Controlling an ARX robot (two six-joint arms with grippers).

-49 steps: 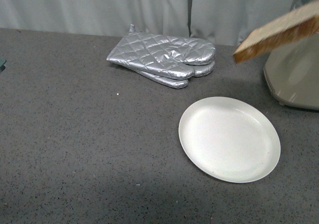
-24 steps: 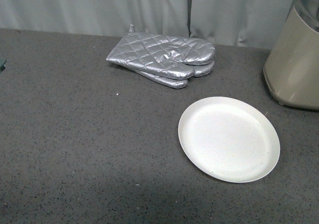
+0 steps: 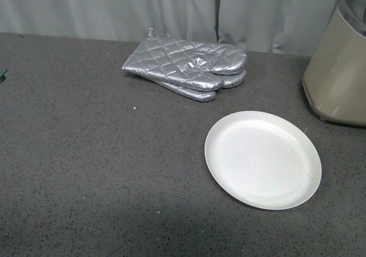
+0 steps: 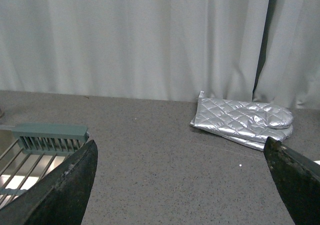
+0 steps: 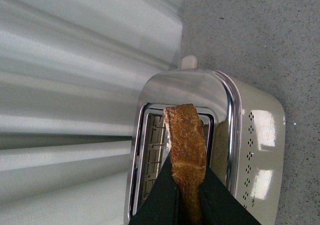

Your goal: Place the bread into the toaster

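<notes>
- A second ago the bread crossed the upper right of the front view, tilted in front of the toaster (image 3: 338,68); half a second ago it had already left that view and it is absent there now.
- The right wrist view shows where it went: the bread (image 5: 187,150) is held edge-on right over the toaster's (image 5: 210,150) shiny top, lined up with the open slots.
- The right claw (image 5: 186,197) is clamped on the slice's lower end, one dark finger on each face.
- Whether the slice's far edge has entered a slot or hangs just above it cannot be told.
- My reading: carrying is done and lowering into the slot remains; the slice must stay square to the slot or its crust may catch the metal rim.
- The left claw (image 4: 180,185) stands wide apart and empty, over bare tabletop (image 3: 86,154).
- Count: one slice of bread, one toaster with two slots, one white plate (image 3: 263,160) with nothing on it, two silver oven mitts (image 3: 186,65) stacked, and one wire rack (image 4: 30,152) seen from the left wrist.
</notes>
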